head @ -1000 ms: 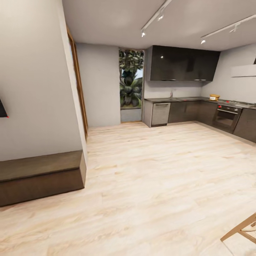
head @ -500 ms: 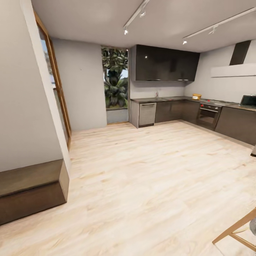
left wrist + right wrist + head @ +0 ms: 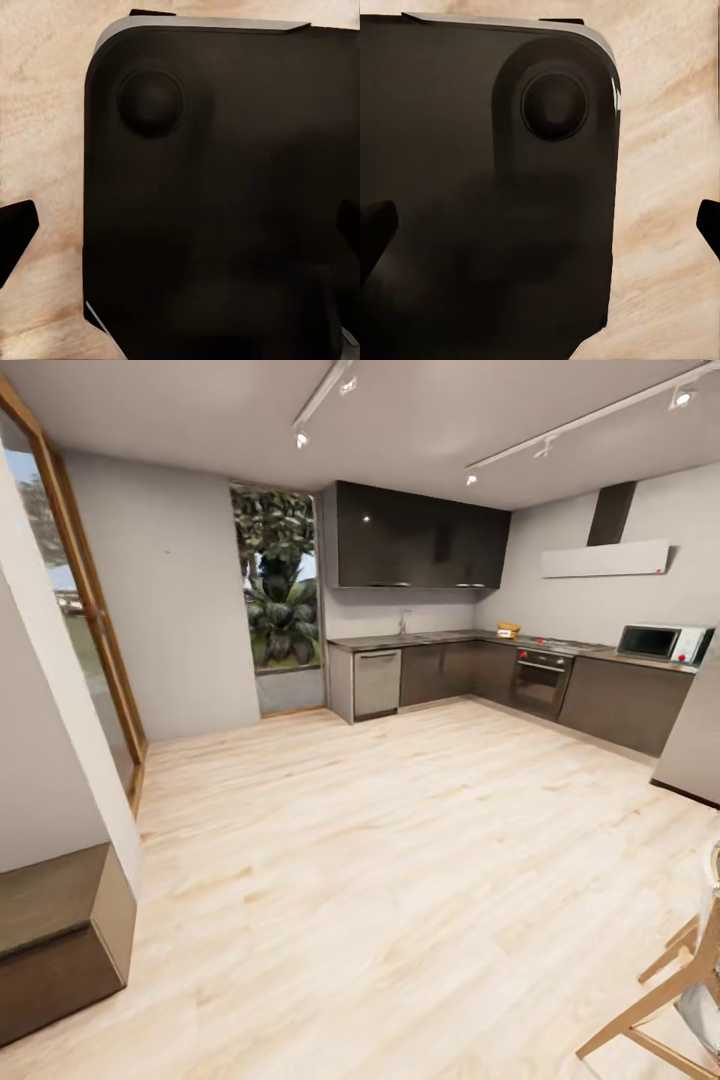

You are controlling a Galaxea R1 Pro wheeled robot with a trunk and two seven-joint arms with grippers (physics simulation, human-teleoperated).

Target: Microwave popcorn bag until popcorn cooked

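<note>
Far across the room stands the kitchen, with dark cabinets. Its grey countertop (image 3: 440, 637) runs along the back wall and turns down the right wall. A small tan-yellow popcorn bag (image 3: 508, 629) sits on it near the corner. Further right on the same top stands the pale microwave (image 3: 663, 643), its dark door shut. In the left wrist view my left gripper (image 3: 180, 232) is open over my dark base. In the right wrist view my right gripper (image 3: 540, 229) is open too, with nothing held.
Light wood floor (image 3: 380, 840) stretches between me and the cabinets. A steel oven (image 3: 541, 682) sits under the worktop. A wooden chair (image 3: 670, 990) is close at the lower right, a dark low bench (image 3: 60, 930) at the lower left, and a grey block (image 3: 695, 750) at the right.
The head view has swung to the right and the kitchen looks a little nearer. The microwave and the grey block at the right have come into the picture.
</note>
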